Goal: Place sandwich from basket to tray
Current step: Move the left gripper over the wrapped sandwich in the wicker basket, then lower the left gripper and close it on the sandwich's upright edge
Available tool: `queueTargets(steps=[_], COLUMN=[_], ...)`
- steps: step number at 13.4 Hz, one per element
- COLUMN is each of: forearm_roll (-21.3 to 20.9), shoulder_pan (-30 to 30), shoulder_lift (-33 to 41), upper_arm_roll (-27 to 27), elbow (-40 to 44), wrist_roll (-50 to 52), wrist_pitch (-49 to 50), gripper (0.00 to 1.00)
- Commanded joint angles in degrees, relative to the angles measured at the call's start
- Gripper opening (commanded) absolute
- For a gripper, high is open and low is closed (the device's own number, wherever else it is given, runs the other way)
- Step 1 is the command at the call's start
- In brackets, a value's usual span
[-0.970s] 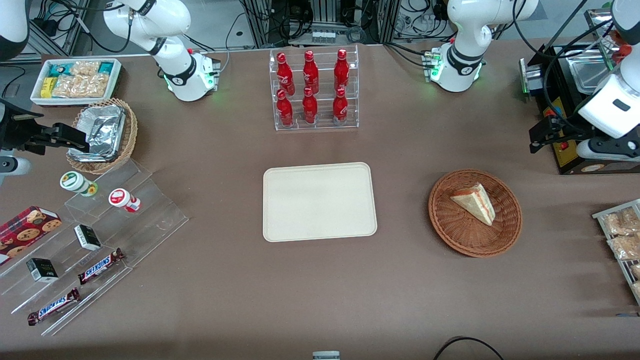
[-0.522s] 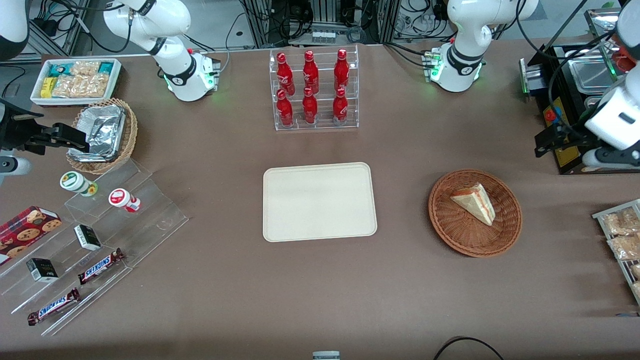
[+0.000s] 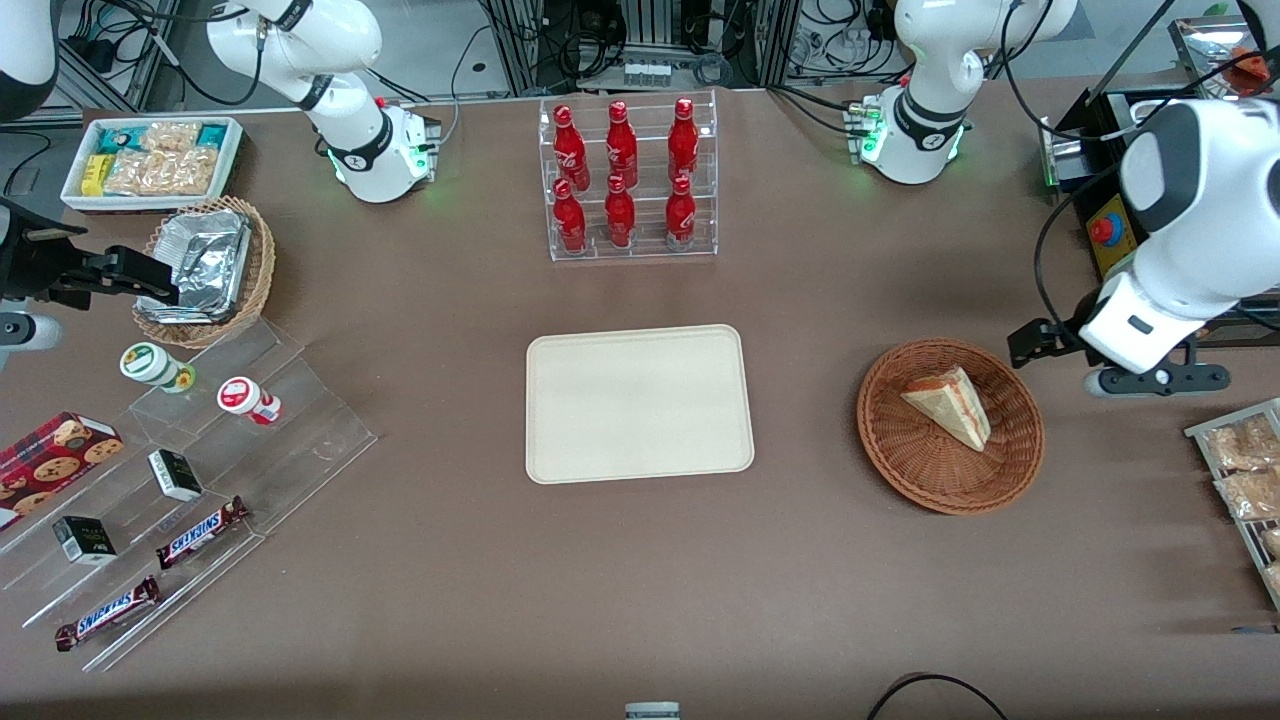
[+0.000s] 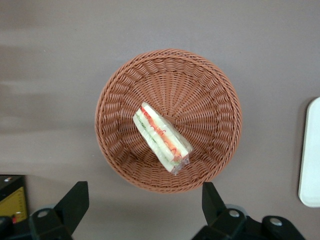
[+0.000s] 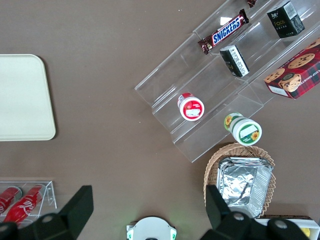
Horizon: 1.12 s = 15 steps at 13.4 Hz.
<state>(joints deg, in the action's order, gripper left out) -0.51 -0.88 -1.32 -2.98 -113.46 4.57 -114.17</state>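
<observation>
Since the earlier frames, the left arm has swung from the table's edge toward the basket (image 3: 950, 425). Its gripper (image 4: 142, 200) hangs above the rim — jaws apart, holding nothing. The sandwich (image 4: 161, 137) lies in the basket; the tray (image 3: 638, 402) sits well apart, bare.

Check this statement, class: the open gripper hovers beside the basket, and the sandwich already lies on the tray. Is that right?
Not quite. The sandwich lies in the basket, not on the tray, which holds nothing; the left wrist view and the front view both show this. The rest stands: the gripper is open and hovers beside the basket, toward the working arm's end of the table.
</observation>
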Motion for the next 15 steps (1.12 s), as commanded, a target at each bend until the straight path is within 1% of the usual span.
queueTargets(steps=[1,5,7,9,12,15], forearm_roll=[0.33,0.33,0.25,0.25,0.16,0.16], shoulder_pan=[0.71,2.81,3.96,4.05,3.79,3.61], shoulder_lift=[0.36,-2.45,-2.98,-2.81,-2.72,-3.33], upper_arm_roll=[-0.27,-0.53,-0.53,-0.45,-0.36,-0.27], elbow=[-4.82,-6.94,-10.0,-12.65,-14.93,-18.1], wrist_roll=[6.12,16.14,20.72,21.09,22.06,24.42], wrist_pitch=[-6.13,-11.5,-16.5,-20.2,-21.09,-26.53], gripper=[1.0,1.0,1.0,1.0,1.0,1.0])
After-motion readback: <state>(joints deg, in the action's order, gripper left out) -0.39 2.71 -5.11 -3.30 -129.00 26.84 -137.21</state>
